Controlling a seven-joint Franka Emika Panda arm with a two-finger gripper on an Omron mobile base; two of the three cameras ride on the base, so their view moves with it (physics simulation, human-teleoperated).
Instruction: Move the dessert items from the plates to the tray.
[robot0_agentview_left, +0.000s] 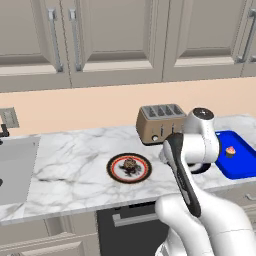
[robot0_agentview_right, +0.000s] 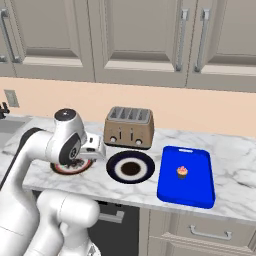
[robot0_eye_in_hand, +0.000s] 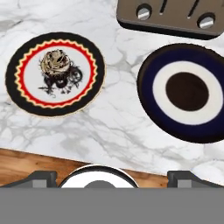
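1. A white marble counter (robot0_agentview_right: 235, 150) with grey veins is running along a peach wall, with beige cupboards (robot0_agentview_right: 140, 35) hanging above it.
2. A grey sink (robot0_agentview_left: 15, 165) is sitting at the far left end of the counter, and a wall plug plate (robot0_agentview_left: 8, 118) is showing above it.
3. The gripper (robot0_eye_in_hand: 111, 177) is hanging over the front edge of the counter with its two dark tips spread wide apart, gripping nothing.
4. The red-and-black plate (robot0_eye_in_hand: 54, 73) is lying ahead of the gripper to one side, and the brown chocolate pastry (robot0_eye_in_hand: 55, 62) is sitting on it.
5. The navy plate (robot0_eye_in_hand: 187, 92) is lying ahead on the other side, with nothing on it.
6. The beige toaster (robot0_agentview_right: 129, 127) is standing further ahead, behind the two plates.
7. The blue tray (robot0_agentview_right: 186, 192) is lying beyond the navy plate, well away from the gripper, and the pink cupcake (robot0_agentview_right: 182, 172) is sitting on it.
8. No words or labels can be read anywhere.
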